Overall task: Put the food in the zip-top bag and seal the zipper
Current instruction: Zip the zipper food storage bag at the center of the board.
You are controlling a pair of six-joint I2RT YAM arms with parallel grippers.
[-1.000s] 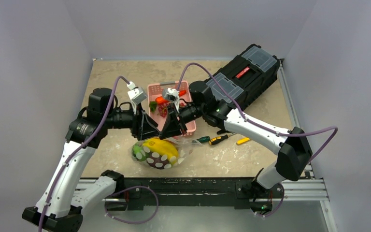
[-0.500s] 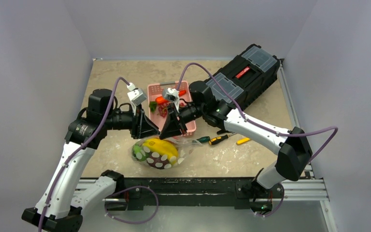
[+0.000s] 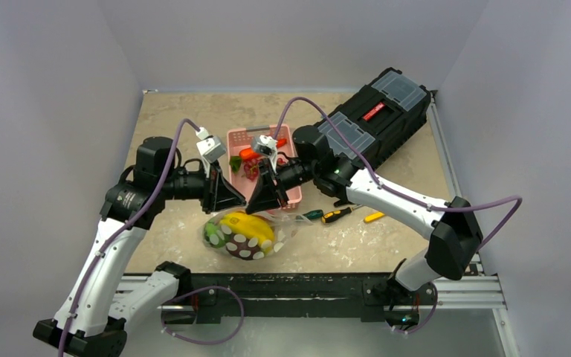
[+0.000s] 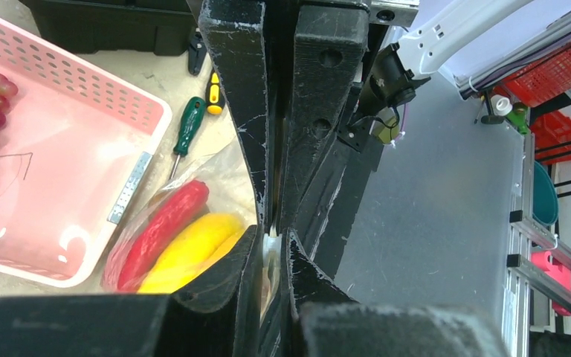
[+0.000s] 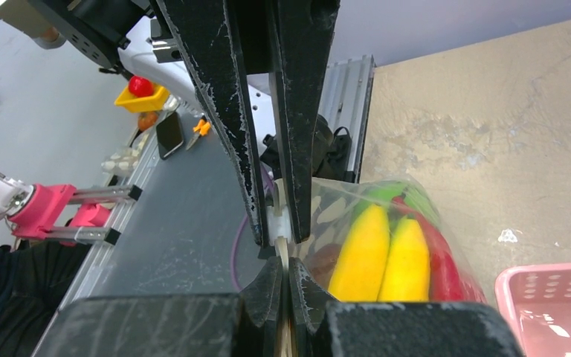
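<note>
The zip-top bag [image 3: 244, 238] lies near the table's front edge, with the yellow banana bunch [image 3: 247, 225], a green piece [image 3: 212, 234] and a long red piece [image 4: 160, 227] inside. My left gripper [image 3: 239, 202] and right gripper [image 3: 254, 202] meet tip to tip just above its mouth. In the left wrist view my left gripper [image 4: 271, 249] is shut on the white piece of the zipper [image 4: 271, 245]. My right gripper [image 5: 283, 264] is shut on the zipper strip [image 5: 282, 249] right beside it. Dark-red grapes [image 3: 251, 169], an orange carrot [image 3: 247, 154] and a green piece lie in the pink basket [image 3: 291, 195].
A black toolbox [image 3: 372, 119] lies at the back right, close behind the right arm. Green-handled [image 3: 312, 214], orange-handled [image 3: 336, 216] and yellow-handled [image 3: 374, 216] screwdrivers lie right of the bag. The pink basket stands directly behind both grippers.
My left gripper has closed, still tip to tip with the right one. The bag and the right arm have barely moved.
</note>
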